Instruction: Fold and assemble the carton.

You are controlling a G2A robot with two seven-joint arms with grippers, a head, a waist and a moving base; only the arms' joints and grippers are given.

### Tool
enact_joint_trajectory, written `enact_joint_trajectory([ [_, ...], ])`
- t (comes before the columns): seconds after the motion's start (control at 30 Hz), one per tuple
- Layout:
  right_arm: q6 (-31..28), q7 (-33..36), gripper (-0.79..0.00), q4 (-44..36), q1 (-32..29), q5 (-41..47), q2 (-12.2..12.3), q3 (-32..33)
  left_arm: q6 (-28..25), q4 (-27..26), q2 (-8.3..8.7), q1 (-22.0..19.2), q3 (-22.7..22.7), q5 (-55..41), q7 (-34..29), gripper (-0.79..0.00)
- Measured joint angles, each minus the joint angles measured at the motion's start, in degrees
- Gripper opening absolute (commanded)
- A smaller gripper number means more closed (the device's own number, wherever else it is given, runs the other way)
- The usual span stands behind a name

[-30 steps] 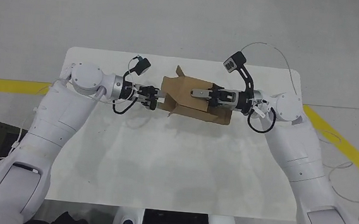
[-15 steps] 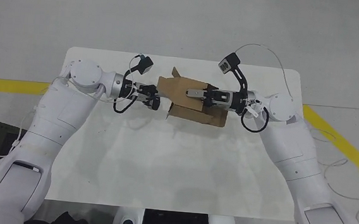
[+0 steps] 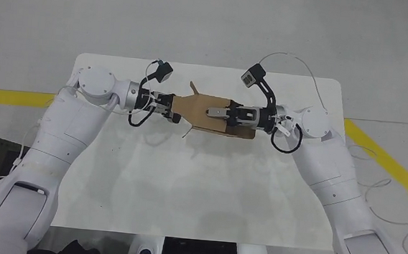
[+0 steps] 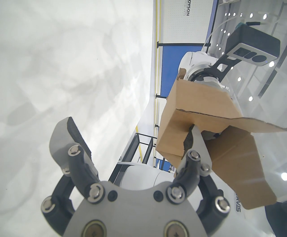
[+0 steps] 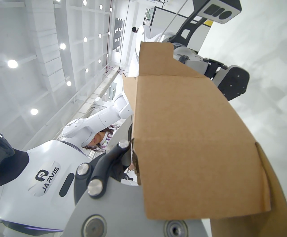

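Pinching brown corrugated carton (image 3: 191,106) w/ right claw (image 3: 212,114), flaps splayed.

White tabletop (image 3: 184,190) before me, standing on a grey floor (image 3: 198,18); a yellow stripe (image 3: 12,97) crosses the floor left and right of the tabletop.

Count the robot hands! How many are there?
2. The left hand, open, touches one end of the carton; the right hand grips the other end.

Top looks down — wrists near, sharing carton (image 4: 197,98).
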Motion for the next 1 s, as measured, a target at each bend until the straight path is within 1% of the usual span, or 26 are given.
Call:
enact_joint_trajectory([
  [0.33, -0.31, 0.02, -0.785, 0.53, 0.25, 0.34, -0.17, -0.42, -0.06, -0.06, -0.08, 0.02, -0.03, -0.42, -0.39, 0.0],
  [0.5, -1.1, -1.63, -0.785, 1.39, 0.16, -0.01, -0.02, 0.55, -0.08, -0.06, -0.02, 0.18, -0.26, -0.35, -0.16, 0.0],
  [0.77, -2.74, -8.64, -0.785, 1.07, -2.02, -1.33, 0.87, 4.84, -0.43, -0.12, 0.54, 0.98, -1.05, 2.14, 0.83, 0.0],
  [1.0, -2.83, -15.06, -0.785, -1.8, -4.31, -4.05, 1.22, 6.39, 0.74, -3.73, 0.44, 2.92, 0.29, 2.55, -0.01, 0.0],
])
